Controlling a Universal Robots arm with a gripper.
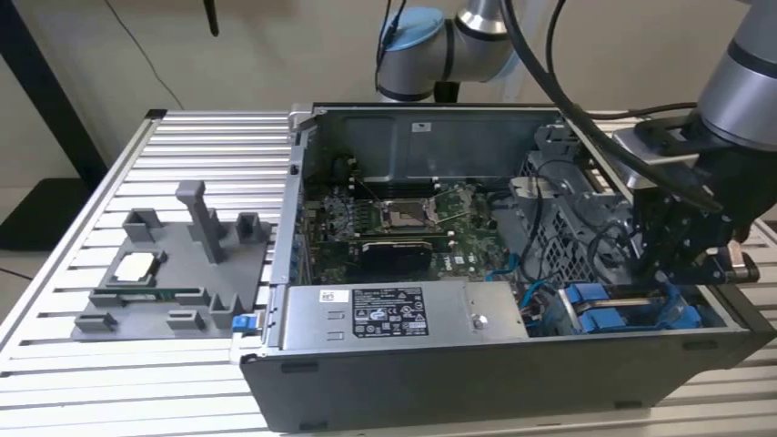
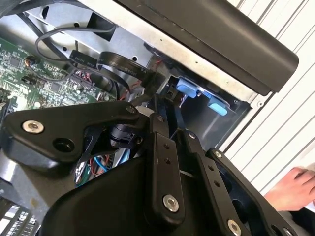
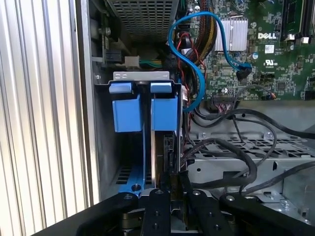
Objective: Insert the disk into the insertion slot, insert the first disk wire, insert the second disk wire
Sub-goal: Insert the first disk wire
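The flat silver-grey hard disk in its bright blue plastic carrier [image 3: 165, 147] stands on edge inside the grey metal insertion slot with blue side pieces [image 3: 140, 75]. This is at the lower right of the exterior view, against the case's near wall. The disk would likely handle as a dense, rigid, smooth block that dislikes knocks. The soundest hold is across its thin edges or the carrier, clear of the connectors.

Its long axis runs across the exterior view, parallel to that wall. The blue-tabbed end points toward the grey power-supply box with the white sticker [image 1: 401, 314], and the other end lies under the black gripper [image 3: 174, 189]. Whether the gripper is clamped on the disk or only set against it cannot be told.

A blue data cable [image 3: 202, 86] loops just beside the slot, inside the open dark computer case [image 1: 486, 382] on the slatted aluminium table [image 1: 182, 137].
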